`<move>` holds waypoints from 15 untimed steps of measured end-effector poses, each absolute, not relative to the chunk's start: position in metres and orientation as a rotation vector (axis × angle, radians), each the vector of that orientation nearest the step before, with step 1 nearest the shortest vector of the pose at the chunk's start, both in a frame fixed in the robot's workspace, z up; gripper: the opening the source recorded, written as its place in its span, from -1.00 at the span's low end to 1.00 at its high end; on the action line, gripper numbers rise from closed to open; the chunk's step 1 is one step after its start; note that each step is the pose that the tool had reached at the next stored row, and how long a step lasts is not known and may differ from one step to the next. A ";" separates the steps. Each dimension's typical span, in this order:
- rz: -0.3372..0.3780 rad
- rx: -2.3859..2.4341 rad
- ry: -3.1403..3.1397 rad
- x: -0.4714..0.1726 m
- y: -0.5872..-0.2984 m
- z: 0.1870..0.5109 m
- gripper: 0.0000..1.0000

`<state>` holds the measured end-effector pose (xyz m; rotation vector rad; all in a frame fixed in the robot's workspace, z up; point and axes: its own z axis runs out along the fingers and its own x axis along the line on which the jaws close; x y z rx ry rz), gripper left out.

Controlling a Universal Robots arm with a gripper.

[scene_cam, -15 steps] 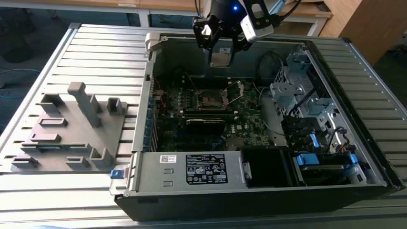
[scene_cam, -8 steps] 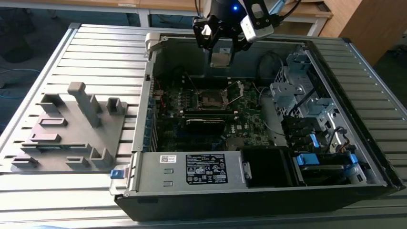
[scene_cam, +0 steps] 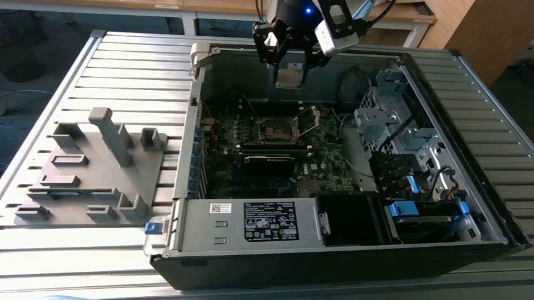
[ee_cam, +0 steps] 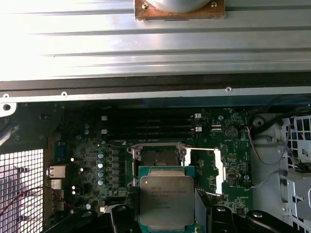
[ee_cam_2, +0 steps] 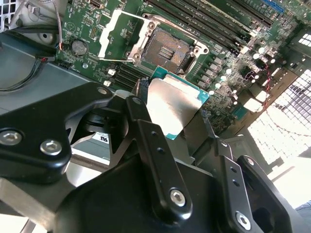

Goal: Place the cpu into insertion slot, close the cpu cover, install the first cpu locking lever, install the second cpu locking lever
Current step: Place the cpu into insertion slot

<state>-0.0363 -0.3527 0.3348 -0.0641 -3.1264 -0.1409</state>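
Gripper (scene_cam: 291,70) clamped on the chip (ee_cam: 166,199), held over the open computer case (scene_cam: 250,265) | socket (ee_cam_2: 167,48) bare on the green board (ee_cam_2: 85,22) | cover (ee_cam_2: 115,35) flipped open beside the socket.

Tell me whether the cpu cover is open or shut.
Open: the cpu cover lies swung aside of the insertion slot, whose dark centre is bare; the gripper holds the cpu.

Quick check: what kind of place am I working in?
Probably a robotics lab bench: an open computer case on a slatted metal table, a grey parts fixture beside it, the tool holding the cpu.
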 end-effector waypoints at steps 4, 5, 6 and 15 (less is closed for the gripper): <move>-0.141 -0.064 -3.126 -0.036 -0.353 0.335 0.08; -0.141 -0.064 -3.126 -0.036 -0.353 0.335 0.08; -0.141 -0.067 -3.126 -0.036 -0.353 0.335 0.08; -0.141 -0.100 -3.126 -0.036 -0.353 0.335 0.08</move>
